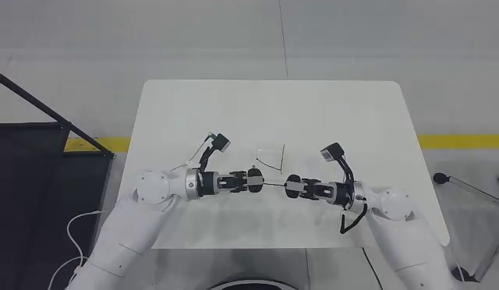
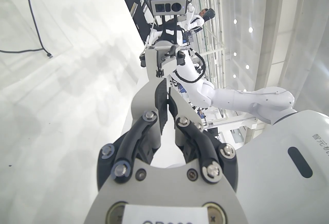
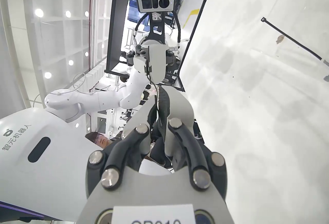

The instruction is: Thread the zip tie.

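Black and thin, the zip tie [image 1: 274, 184] spans the gap between the two grippers over the near half of the white table [image 1: 351, 111], set in from its near edge. The left gripper [image 1: 256, 182] is pinched tight on one end of the strap. The right gripper [image 1: 292, 185] is closing on the other end. They face each other tip to tip, with a short length of strap between them. Just beyond them two more zip ties [image 2: 38, 27], joined at a corner, lie on a clear sheet [image 2: 18, 16], near the grippers but apart from them. Past the sheet the white top stretches wide to its far edge and rounded corners. Both side edges lie well apart from the grippers.
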Action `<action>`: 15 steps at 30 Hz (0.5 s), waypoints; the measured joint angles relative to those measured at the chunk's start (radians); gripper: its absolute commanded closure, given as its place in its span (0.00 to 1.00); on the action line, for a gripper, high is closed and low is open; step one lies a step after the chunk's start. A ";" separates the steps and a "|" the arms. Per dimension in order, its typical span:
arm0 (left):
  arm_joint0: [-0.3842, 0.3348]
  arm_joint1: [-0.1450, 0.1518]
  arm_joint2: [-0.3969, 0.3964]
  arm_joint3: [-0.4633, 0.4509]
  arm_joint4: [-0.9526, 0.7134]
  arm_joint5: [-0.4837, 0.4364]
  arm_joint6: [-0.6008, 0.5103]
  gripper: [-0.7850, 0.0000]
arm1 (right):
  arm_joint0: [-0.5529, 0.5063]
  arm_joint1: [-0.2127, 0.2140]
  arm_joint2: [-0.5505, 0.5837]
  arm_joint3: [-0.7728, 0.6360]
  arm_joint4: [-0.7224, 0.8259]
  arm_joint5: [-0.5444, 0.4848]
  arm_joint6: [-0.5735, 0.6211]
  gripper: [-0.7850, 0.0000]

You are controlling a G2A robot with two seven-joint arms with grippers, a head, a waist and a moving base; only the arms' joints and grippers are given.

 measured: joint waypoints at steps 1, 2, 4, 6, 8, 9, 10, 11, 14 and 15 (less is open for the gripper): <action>-0.001 0.000 0.001 0.001 0.000 0.000 0.000 1.00 | 0.000 0.000 -0.001 0.000 0.000 0.000 -0.001 0.96; -0.002 0.000 0.002 0.002 0.000 -0.001 0.000 1.00 | 0.001 0.001 -0.002 0.000 0.000 -0.001 -0.001 0.99; -0.003 0.001 0.003 0.003 -0.001 -0.002 0.001 1.00 | 0.002 0.002 -0.004 0.001 0.000 -0.002 -0.001 1.00; -0.004 0.001 0.005 0.004 -0.002 -0.002 0.002 1.00 | 0.002 0.002 -0.005 0.001 0.000 -0.002 -0.002 1.00; -0.004 0.002 0.006 0.004 -0.003 -0.003 0.003 1.00 | 0.003 0.003 -0.007 0.001 0.003 -0.003 -0.002 1.00; -0.004 0.002 0.006 0.005 -0.004 -0.003 0.004 1.00 | 0.003 0.004 -0.007 0.001 0.004 -0.004 -0.002 1.00; -0.004 0.002 0.007 0.005 -0.005 -0.003 0.005 0.89 | 0.003 0.004 -0.008 0.002 0.004 -0.004 -0.002 1.00; -0.004 0.002 0.007 0.005 -0.008 -0.003 0.009 0.56 | 0.003 0.004 -0.008 0.002 0.005 -0.005 -0.002 1.00; 0.000 0.002 0.004 0.005 -0.029 -0.008 0.030 0.00 | -0.001 0.006 -0.004 0.001 0.017 -0.013 -0.014 1.00; 0.002 0.001 0.002 0.005 -0.038 -0.011 0.038 0.00 | -0.004 0.006 -0.001 0.001 0.024 -0.018 -0.022 1.00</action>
